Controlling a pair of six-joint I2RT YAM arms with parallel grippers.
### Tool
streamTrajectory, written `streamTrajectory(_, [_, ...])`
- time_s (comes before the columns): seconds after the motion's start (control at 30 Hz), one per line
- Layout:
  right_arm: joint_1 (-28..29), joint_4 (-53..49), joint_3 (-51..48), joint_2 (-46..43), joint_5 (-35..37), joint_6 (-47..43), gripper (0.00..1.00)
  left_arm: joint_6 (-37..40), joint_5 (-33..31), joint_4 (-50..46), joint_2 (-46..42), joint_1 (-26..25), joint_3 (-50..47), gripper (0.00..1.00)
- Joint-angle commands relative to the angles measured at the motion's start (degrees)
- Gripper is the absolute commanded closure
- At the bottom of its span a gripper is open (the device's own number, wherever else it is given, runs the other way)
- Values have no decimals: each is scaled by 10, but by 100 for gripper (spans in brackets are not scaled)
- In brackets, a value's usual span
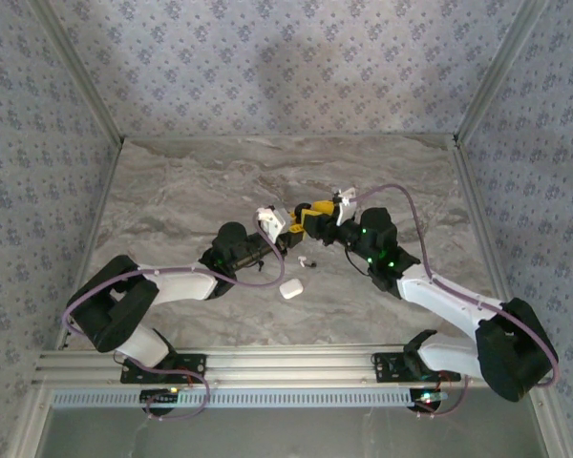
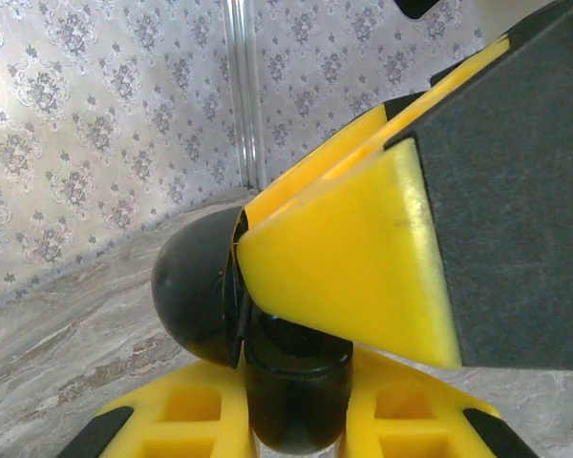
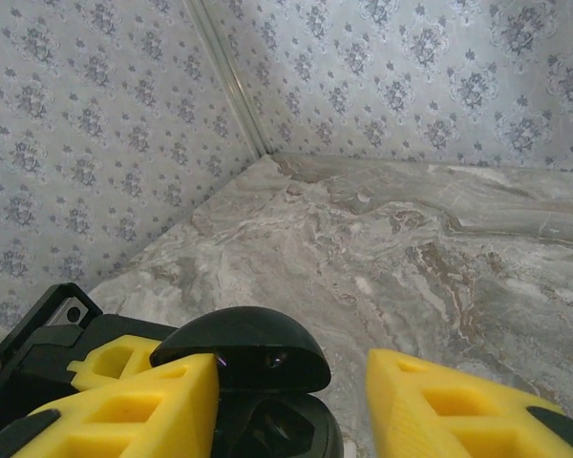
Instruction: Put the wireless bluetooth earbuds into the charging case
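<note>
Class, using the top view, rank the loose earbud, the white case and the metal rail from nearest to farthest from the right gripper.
1. Earbud, just nearside of the right gripper.
2. White case, further toward the bases.
3. Metal rail, along the near edge.

On the table (image 1: pixel 172 191), the charging case (image 1: pixel 290 288) lies near an earbud (image 1: pixel 304 260).

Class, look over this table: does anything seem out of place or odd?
Yes. The charging case lies untended on the table, one earbud loose near it, not touching. Farther back, the left gripper is shut on a glossy black object, and the right gripper stands open around it.
</note>
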Motion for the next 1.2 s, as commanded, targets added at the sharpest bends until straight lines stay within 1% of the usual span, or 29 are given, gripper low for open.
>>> streamTrajectory(0.0, [-6, -21, 24, -16, -19, 4, 50, 8, -3, 24, -13, -5, 5, 82])
streamTrajectory(0.23, [-19, -37, 49, -15, -52, 9, 44, 9, -4, 23, -11, -5, 4, 82])
streamTrajectory(0.33, [-31, -77, 68, -18, -65, 22, 43, 19, -13, 9, -15, -5, 0, 82])
streamTrajectory(0.5, [-69, -215, 110, -27, -83, 59, 42, 22, -35, -12, -27, -1, -15, 82])
streamTrajectory(0.67, [-114, -418, 177, -8, -72, 93, 42, -1, -42, -31, -45, 17, -40, 82])
streamTrajectory(0.7, [-125, -461, 194, 4, -72, 100, 43, -7, -42, -37, -50, 23, -45, 82])
streamTrajectory(0.8, [-152, -549, 240, 54, -88, 126, 44, -16, -42, -59, -62, 36, -53, 82])
streamTrajectory(0.9, [-168, -589, 281, 123, -117, 147, 45, -28, -40, -80, -72, 46, -58, 82])
streamTrajectory(1.03, [-164, -641, 363, 222, -121, 140, 51, -46, -44, -95, -82, 58, -65, 82])
streamTrajectory(1.17, [-154, -723, 449, 324, -92, 115, 54, -47, -51, -114, -89, 63, -67, 82])
